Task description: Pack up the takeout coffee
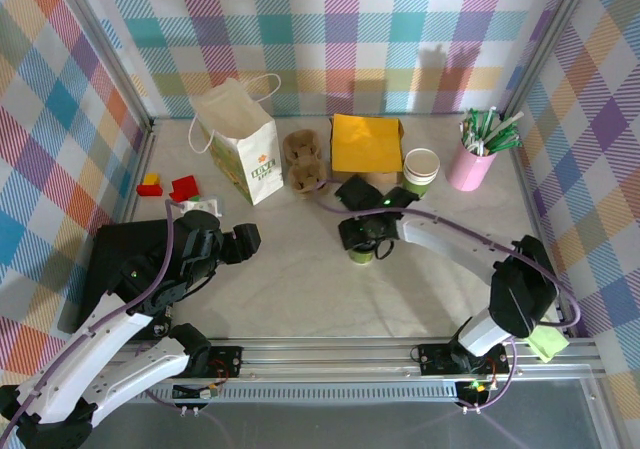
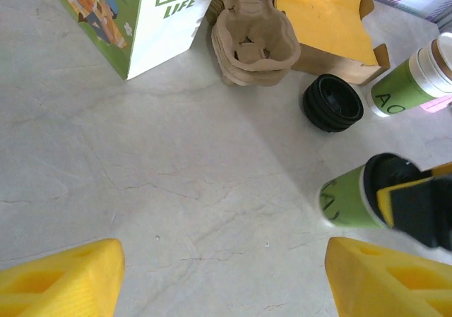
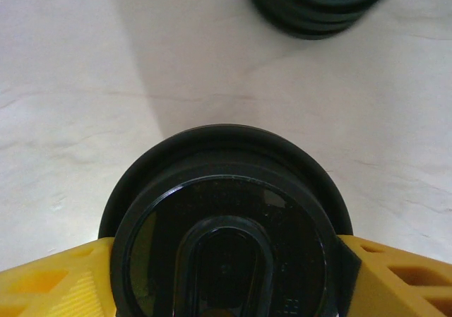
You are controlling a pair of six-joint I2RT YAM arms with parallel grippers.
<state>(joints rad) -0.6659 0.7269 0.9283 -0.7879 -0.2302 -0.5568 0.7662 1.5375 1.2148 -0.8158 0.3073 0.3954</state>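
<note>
Clasping the coffee (image 3: 226,225) from both sides, the right gripper (image 3: 226,289) presses its yellow fingers (image 3: 402,278) against the black lid; the frame edge cuts those fingers off and the lid hides the cup's body beneath it. Seen from above, the right gripper (image 1: 362,239) covers most of the coffee (image 1: 362,256), leaving a sliver of green band at mid-table, just in front of the lid stack (image 1: 350,189). In the right wrist view that lid stack (image 3: 318,6) is blurred and cropped at the top. The left gripper (image 2: 222,282) hangs spread wide with nothing between its jaws, its yellow fingertips (image 2: 56,278) showing in the lower corners; overhead, the left gripper (image 1: 245,237) sits well left of the coffee. From the left wrist, the coffee (image 2: 346,205) shows a green paper side, its lid half hidden behind a yellow finger and its print too cropped to read. The table (image 1: 290,289) is pale and veined like marble. At the back stand a white paper bag (image 1: 240,149) with green print and handles, a moulded brown pulp carrier (image 1: 305,161), a cardboard box with a yellow top, an unlidded cup (image 1: 420,169) with a cream top and green band, and a pink cup (image 1: 470,166) holding straws
</note>
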